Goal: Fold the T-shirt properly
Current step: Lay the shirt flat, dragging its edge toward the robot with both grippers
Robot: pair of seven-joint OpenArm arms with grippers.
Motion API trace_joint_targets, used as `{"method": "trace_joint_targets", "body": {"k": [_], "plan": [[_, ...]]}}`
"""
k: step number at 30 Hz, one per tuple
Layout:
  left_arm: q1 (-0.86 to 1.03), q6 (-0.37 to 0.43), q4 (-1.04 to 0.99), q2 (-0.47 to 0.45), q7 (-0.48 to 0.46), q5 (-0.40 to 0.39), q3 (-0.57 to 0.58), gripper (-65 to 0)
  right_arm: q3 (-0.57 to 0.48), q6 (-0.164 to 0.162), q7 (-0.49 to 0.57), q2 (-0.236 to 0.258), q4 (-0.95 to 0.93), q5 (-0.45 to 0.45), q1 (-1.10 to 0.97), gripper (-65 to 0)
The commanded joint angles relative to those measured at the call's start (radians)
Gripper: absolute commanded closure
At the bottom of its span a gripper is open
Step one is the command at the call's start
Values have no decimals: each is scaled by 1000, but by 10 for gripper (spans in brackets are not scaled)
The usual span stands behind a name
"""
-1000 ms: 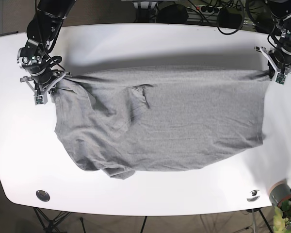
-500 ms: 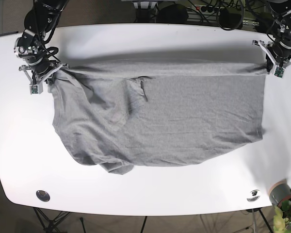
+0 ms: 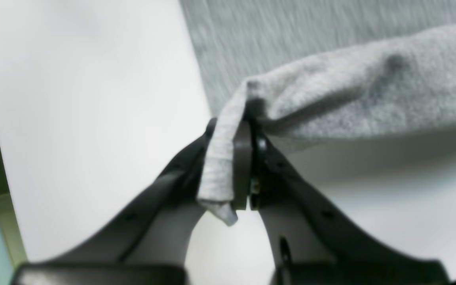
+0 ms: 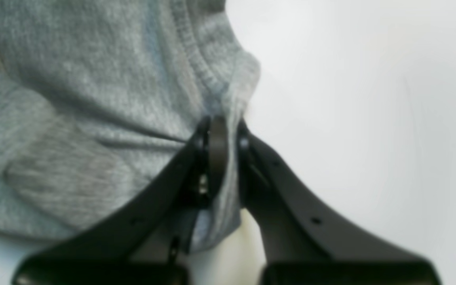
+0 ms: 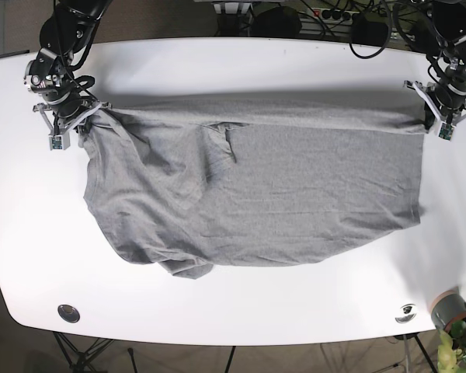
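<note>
A grey T-shirt (image 5: 256, 194) lies spread across the white table (image 5: 241, 70), stretched between my two grippers along its far edge. My left gripper (image 5: 433, 123) is at the table's far right, shut on the shirt's corner; in the left wrist view (image 3: 246, 166) the fabric (image 3: 350, 87) is pinched between the black fingers. My right gripper (image 5: 78, 124) is at the far left, shut on the other corner; in the right wrist view (image 4: 218, 158) a ribbed hem (image 4: 196, 55) is bunched between the fingers. The near left part of the shirt is wrinkled.
A round metal disc (image 5: 68, 313) is set in the table's near left corner and another fitting (image 5: 406, 311) near the right corner. A potted plant (image 5: 454, 318) stands off the near right edge. Cables lie behind the far edge.
Both grippers moved only a little and came slightly lower, keeping the shirt's far edge stretched between them. The shirt body slid a little with them.
</note>
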Motion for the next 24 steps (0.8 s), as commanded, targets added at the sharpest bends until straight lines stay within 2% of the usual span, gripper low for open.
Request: {"method": "trace_joint_targets", "body": {"k": [1, 3, 5, 10, 11, 12, 14, 17, 19, 22, 24], "plan": [[-38, 14, -30, -20, -6, 10, -12, 0, 6, -7, 9, 15, 11, -7, 7, -21], [-61, 14, -63, -34, -6, 11, -9, -17, 6, -7, 9, 15, 11, -8, 8, -21], [-76, 14, -98, -54, -3, 11, 11, -92, 6, -7, 9, 15, 12, -5, 8, -21], [-107, 14, -171, -83, -5, 4, 28, -382, 6, -7, 9, 14, 12, -5, 10, -21], [-130, 14, -184, -83, -5, 4, 19, -433, 6, -7, 9, 15, 12, -5, 10, -21], [-145, 14, -193, -83, -5, 4, 11, -457, 6, -7, 9, 15, 11, -5, 10, -21], [-187, 14, -227, -83, -5, 1, -10, -481, 6, -7, 9, 15, 11, -4, 10, -21], [-236, 14, -256, -83, -5, -6, -50, -472, 7, -7, 9, 11, 17, -4, 17, -22], [-250, 14, -256, -83, -3, -39, -71, -474, 7, -4, 9, 9, 17, -1, 20, -32], [-248, 14, -253, -83, 0, -130, -98, -472, 7, 27, 9, 9, 17, 81, 17, -62], [-246, 14, -253, -83, 0, -156, -102, -471, 9, 28, 9, 15, 17, 151, 13, -111]]}}
